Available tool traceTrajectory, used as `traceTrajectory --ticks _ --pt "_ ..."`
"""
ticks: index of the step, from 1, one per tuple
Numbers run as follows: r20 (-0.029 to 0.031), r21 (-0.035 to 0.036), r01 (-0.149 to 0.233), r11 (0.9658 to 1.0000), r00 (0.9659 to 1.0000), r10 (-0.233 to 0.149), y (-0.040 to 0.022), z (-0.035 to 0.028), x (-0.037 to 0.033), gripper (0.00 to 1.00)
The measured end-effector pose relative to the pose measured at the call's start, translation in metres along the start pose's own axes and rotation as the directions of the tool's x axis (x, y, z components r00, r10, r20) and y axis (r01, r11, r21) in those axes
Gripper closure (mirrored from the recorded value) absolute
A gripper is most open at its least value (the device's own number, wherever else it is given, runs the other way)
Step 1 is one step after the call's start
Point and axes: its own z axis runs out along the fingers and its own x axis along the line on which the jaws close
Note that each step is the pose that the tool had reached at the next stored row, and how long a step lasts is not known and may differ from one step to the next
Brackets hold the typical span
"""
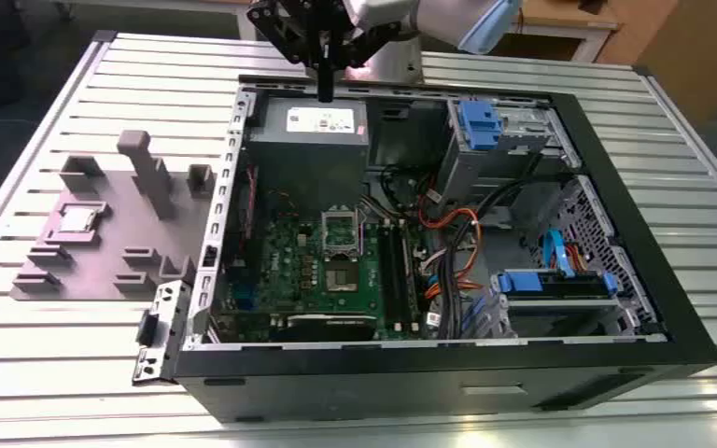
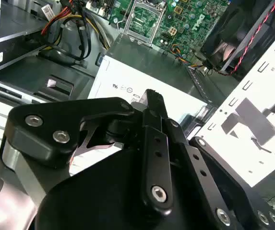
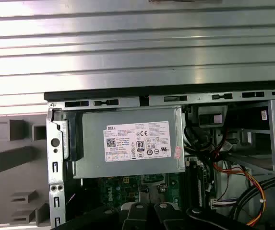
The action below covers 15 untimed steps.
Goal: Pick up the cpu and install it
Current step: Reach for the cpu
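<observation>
Gripper [image 2: 154,96], fingers closed together and empty, above the power supply [image 1: 302,159] of the open computer case [image 1: 458,387]. The cpu [image 1: 78,218] sits in a recess of the grey fixture [image 1: 97,257] beside the case, apparently seated there for pickup.

Workshop: slotted metal bench [image 1: 72,364], opened computer [image 1: 433,387]

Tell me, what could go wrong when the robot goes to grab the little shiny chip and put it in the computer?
The cpu lies on the grey fixture among upright posts, so the end effector, over the power supply, might bump one. The open socket is small, so the chip could land crooked. The case wall stands between them and might get clipped.
</observation>
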Motion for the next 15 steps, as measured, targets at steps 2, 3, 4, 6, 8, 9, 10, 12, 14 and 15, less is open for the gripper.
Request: traceTrajectory --ticks 2,3,4,6,8,9,10,12,14,15 --pt "0.0000 0.0000 0.000 1.0000 1.0000 0.000 0.0000 0.0000 0.0000 0.89" --pt "0.0000 0.0000 0.000 1.0000 1.0000 0.000 0.0000 0.0000 0.0000 0.89" --pt "0.0000 0.0000 0.000 1.0000 1.0000 0.000 0.0000 0.0000 0.0000 0.89" --pt "-0.0001 0.0001 0.000 1.0000 1.0000 0.000 0.0000 -0.0001 0.0004 0.89" --pt "0.0000 0.0000 0.000 1.0000 1.0000 0.000 -0.0001 0.0000 0.0013 0.89" --pt "0.0000 0.0000 0.000 1.0000 1.0000 0.000 -0.0001 0.0000 0.0019 0.89" --pt "0.0000 0.0000 0.000 1.0000 1.0000 0.000 -0.0002 -0.0001 0.0025 0.89" --pt "0.0000 0.0001 0.000 1.0000 1.0000 0.000 -0.0003 -0.0002 0.0041 0.89" --pt "0.0000 0.0000 0.000 1.0000 1.0000 0.000 -0.0004 -0.0001 0.0056 0.89" --pt "0.0001 0.0000 0.000 1.0000 1.0000 0.000 -0.0005 -0.0002 0.0065 0.89"
